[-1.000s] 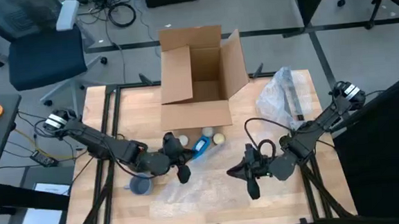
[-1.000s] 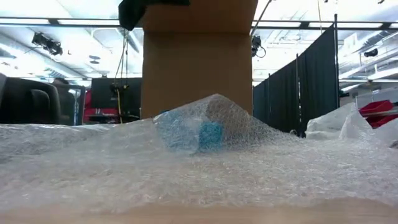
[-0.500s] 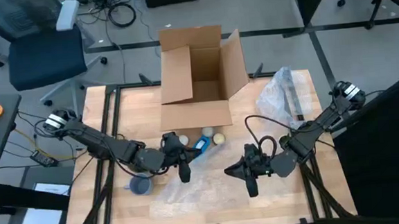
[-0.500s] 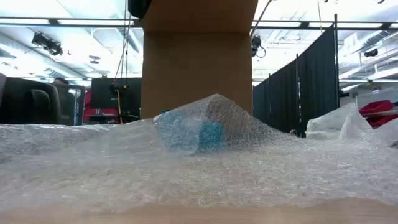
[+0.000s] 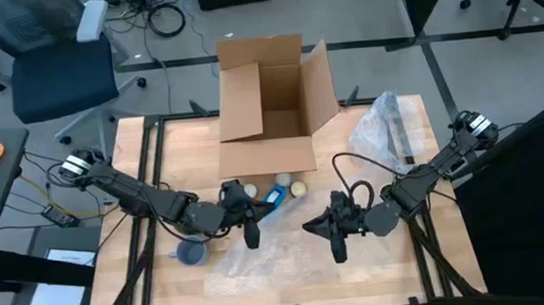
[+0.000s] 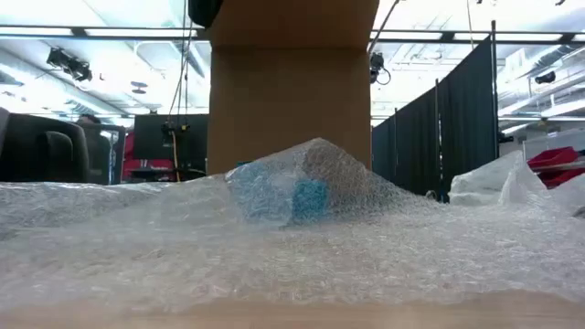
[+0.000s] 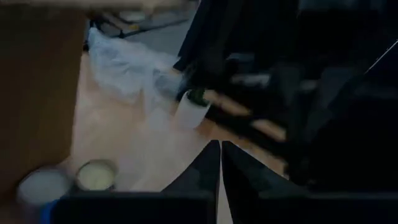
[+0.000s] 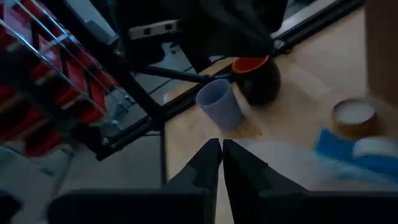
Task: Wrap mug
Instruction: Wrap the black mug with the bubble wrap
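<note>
Change from the earlier high frames: the right gripper (image 5: 337,244) is creeping toward the table's middle over the bubble wrap (image 5: 287,246); the left gripper (image 5: 250,233) is holding roughly the same spot. In the low view the dark gripper at the top edge has shifted left, mostly out of view.

Left gripper is hanging over the near-left part of the sheet, fingers pressed together with only a hairline gap in its wrist view, holding nothing. Right gripper is hovering over the sheet's right part, fingers likewise closed together and empty.

A flat blue object (image 5: 274,201) is lying by a raised fold of wrap, just in front of the cardboard box (image 5: 267,105); in the low view it is showing as a blue patch through the hump (image 6: 274,196). A grey cup (image 5: 192,253) is standing near the table's left side, off the sheet, beside a dark orange-rimmed mug (image 8: 258,78). Three round lids are sitting by the box front.

A crumpled plastic bag (image 5: 389,131) is occupying the far right corner. The near edge of the table (image 5: 149,302) is lying open, between the two grippers as well.
</note>
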Controlling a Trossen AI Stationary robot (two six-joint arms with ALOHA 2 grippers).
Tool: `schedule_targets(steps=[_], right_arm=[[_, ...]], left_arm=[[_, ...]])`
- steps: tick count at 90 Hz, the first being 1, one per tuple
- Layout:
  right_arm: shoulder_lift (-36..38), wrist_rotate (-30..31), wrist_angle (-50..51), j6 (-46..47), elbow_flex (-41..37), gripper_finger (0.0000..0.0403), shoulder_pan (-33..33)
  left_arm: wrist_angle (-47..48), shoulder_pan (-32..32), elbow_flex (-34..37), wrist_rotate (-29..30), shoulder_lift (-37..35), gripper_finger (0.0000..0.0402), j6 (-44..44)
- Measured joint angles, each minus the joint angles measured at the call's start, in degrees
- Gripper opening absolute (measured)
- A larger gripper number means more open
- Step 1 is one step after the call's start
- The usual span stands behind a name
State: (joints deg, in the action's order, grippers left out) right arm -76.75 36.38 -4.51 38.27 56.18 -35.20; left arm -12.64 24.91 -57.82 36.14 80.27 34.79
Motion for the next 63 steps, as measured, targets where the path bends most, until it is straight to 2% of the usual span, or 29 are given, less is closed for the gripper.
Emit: schedule_targets(steps=[14,22,39,56,63], right_arm=[[0.0,1.6,-0.4,-2.3,0.0,0.0001,1.5],[0.0,2.9,-1.4,-2.5,0.0,0.0001,2.4],[0.0,-0.4,-2.4,-6.2,0.0,0.0001,3.7],[-3.8,-0.4,-10.9,-10.1,0.0,0.0000,0.8],[-6.7,0.2,-15.1,-12.5,0.0,0.0000,-0.7]], left_arm=[[-2.2,-0.3,0.0,-0.3,-0.1,0.0000,-3.3],[1.2,-0.6,0.0,-0.1,-0.1,0.0000,-9.5],[11.8,1.0,0.0,-0.2,2.1,0.0000,-10.6],[21.5,6.4,0.0,-9.0,6.4,0.0000,-12.6],[28.4,8.3,0.0,-11.2,6.6,0.0000,-11.4]])
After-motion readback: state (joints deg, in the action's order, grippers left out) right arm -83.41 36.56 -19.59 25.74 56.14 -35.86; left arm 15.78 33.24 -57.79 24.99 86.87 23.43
